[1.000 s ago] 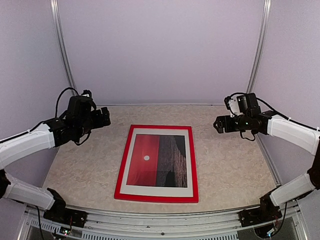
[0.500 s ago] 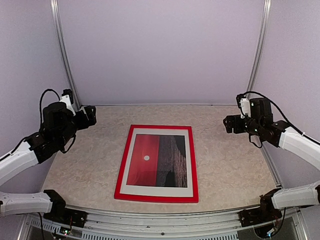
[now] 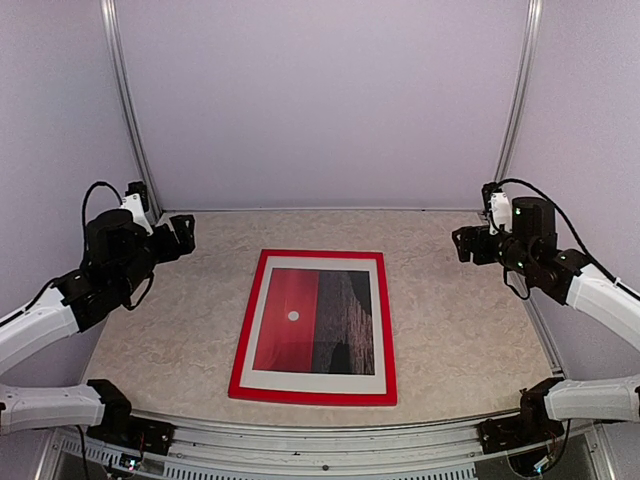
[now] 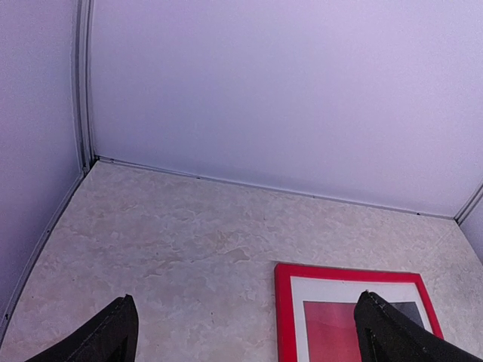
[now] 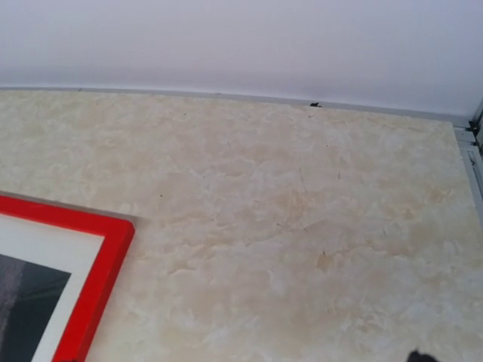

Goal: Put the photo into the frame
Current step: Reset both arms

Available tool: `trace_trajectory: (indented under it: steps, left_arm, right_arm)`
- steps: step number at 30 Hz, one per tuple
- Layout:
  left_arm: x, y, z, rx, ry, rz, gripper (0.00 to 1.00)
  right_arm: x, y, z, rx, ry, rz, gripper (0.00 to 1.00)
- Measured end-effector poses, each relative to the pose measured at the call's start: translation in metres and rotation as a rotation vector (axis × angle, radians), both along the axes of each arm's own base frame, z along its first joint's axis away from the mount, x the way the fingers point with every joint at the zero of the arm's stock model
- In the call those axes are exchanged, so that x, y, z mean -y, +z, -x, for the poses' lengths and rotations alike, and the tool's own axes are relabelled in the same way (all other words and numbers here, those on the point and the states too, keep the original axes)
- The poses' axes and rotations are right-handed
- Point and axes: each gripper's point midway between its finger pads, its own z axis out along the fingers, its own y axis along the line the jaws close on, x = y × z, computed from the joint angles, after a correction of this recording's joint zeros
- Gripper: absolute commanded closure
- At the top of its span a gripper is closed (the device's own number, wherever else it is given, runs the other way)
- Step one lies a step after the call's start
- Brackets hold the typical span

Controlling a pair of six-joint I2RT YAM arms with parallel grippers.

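Lying on the surface [image 3: 460, 330], the photo [image 3: 315, 320] sat inside the red frame [image 3: 312, 395], left and right jaws released, empty, well apart either side of the frame.

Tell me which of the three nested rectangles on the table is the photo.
The innermost one: the photo, half bright red with a white dot, half dark. The white mat surrounds it, and the red frame borders both.

Smooth red-painted frame [image 3: 244, 330], matt white paper mat [image 3: 315, 381], marbled beige matt tabletop [image 3: 460, 320], smooth lilac walls [image 3: 320, 100]
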Motion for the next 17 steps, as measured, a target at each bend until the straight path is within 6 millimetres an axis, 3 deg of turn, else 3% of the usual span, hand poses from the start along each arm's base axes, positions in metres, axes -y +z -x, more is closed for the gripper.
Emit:
trace_trajectory:
  steps: [17]
  left_arm:
    - [-0.0004,0.0048,0.0014,0.015,-0.002,0.009,0.01]
  right_arm:
    - [0.0009,-0.0036,-0.0017,-0.008,-0.006,0.011,0.07]
